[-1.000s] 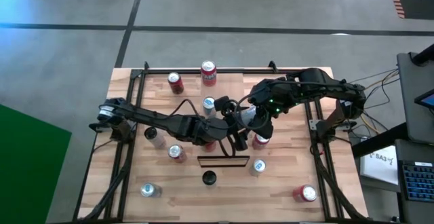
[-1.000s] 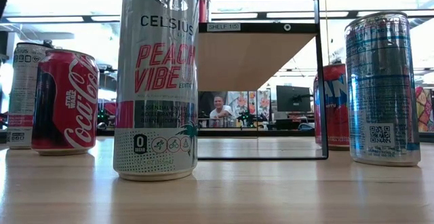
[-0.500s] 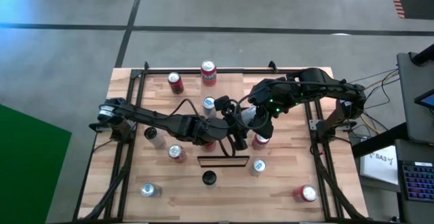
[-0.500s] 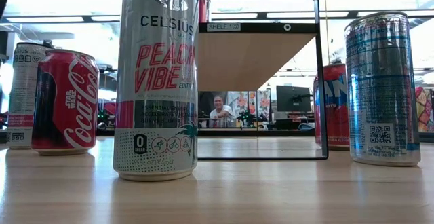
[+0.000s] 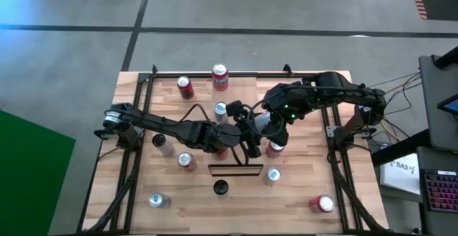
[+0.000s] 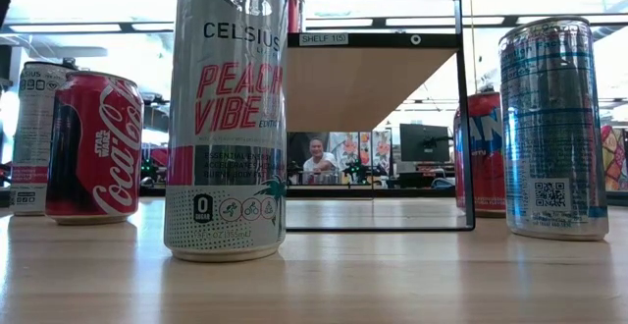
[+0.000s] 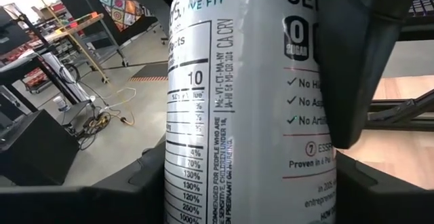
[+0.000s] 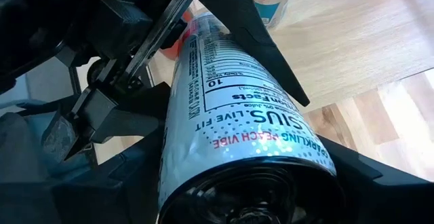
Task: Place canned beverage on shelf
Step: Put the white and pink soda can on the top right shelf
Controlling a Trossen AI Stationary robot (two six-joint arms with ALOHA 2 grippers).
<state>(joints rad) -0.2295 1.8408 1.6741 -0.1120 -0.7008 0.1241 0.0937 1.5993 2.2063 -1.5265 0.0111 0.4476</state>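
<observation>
A white Celsius can (image 7: 230, 102) (image 8: 237, 108) hangs in the air over the middle of the table, between my two grippers. My left gripper (image 5: 242, 134) (image 7: 258, 200) reaches in from the table's left and is shut on it. My right gripper (image 5: 270, 121) (image 8: 247, 200) slants down from the right and is shut on the same can. The shelf (image 5: 235, 169) (image 6: 368, 83) stands just in front of them, toward the near edge, its light wooden board raised in a black frame. In the high view the arms hide most of the can. My left gripper pinches the can's side wall (image 7: 183, 176) between its two fingers, which lie across the can. It comes nearly level from the table's left. The can is lifted clear of the table. My right gripper has its two fingers (image 8: 135, 176) against opposite sides of the can's near end (image 8: 203, 183). The can runs along these fingers, away from the wrist. One of them (image 7: 352, 68) shows lying on the can's wall in the left wrist view. It comes slanting down from the right.
Several other cans stand about the table: red ones at the far edge (image 5: 220, 77), a blue-white one (image 5: 220, 110), one right of the grippers (image 5: 274, 148), others near the front (image 5: 272, 175) (image 5: 155, 200) (image 5: 323, 204). A black-topped can stands before the shelf.
</observation>
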